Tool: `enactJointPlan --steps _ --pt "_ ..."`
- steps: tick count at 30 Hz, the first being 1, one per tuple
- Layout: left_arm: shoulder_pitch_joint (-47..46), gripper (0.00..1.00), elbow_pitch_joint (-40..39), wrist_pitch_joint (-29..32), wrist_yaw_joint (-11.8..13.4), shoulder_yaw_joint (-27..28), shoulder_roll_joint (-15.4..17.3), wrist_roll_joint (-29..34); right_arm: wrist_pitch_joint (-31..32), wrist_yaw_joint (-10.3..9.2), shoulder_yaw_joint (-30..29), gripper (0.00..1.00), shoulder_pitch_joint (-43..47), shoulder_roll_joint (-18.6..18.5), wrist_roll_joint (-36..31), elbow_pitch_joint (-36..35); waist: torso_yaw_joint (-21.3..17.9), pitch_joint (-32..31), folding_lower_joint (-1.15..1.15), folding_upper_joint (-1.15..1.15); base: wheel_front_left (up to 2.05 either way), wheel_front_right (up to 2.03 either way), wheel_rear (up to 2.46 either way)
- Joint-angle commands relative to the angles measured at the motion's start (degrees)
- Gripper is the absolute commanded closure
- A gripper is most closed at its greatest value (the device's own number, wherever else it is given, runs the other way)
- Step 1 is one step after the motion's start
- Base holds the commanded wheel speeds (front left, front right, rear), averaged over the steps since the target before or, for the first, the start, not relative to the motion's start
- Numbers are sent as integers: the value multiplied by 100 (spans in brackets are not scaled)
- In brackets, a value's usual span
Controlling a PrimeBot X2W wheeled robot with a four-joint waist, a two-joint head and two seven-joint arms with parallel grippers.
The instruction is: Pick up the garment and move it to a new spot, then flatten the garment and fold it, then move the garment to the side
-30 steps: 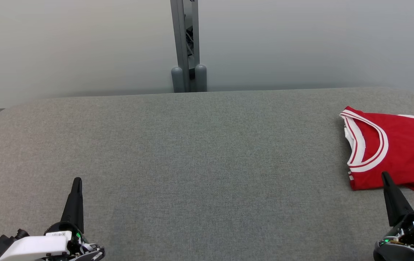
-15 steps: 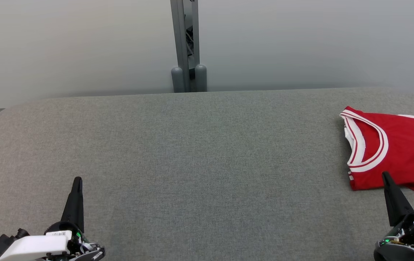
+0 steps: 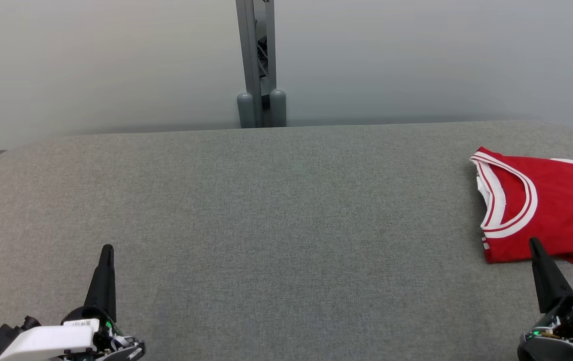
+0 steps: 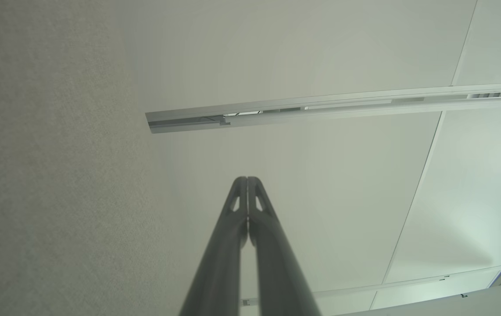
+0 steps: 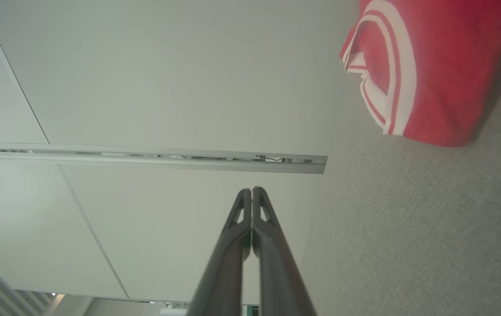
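Note:
The garment [image 3: 552,210], a red jersey with white trim and dark lettering, lies folded at the far right of the grey table [image 3: 276,210], partly cut off by the head view's right edge. My right gripper [image 3: 534,242] rests at the lower right, shut and holding nothing, its tip at the jersey's near edge. In the right wrist view the shut right gripper [image 5: 252,189] points past the garment [image 5: 426,66] at upper right. At the lower left my left gripper [image 3: 107,248] is shut and empty; the left wrist view shows the left gripper [image 4: 247,179] with fingers pressed together.
A grey metal post [image 3: 259,65] stands behind the table's far edge, against a pale wall [image 3: 91,65]. The table's rounded corners show at far left and far right.

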Motion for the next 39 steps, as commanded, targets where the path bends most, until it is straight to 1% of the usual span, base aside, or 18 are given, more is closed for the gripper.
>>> enactJointPlan --steps 1,39 --pt "-99 100 -11 18 -25 28 22 5 25 1 -20 100 -41 -12 -34 6 0 0 0 0 0 0 0" --pt "-100 100 -12 33 -25 50 3 23 65 1 -69 100 -51 26 -66 10 0 0 0 0 0 0 0"
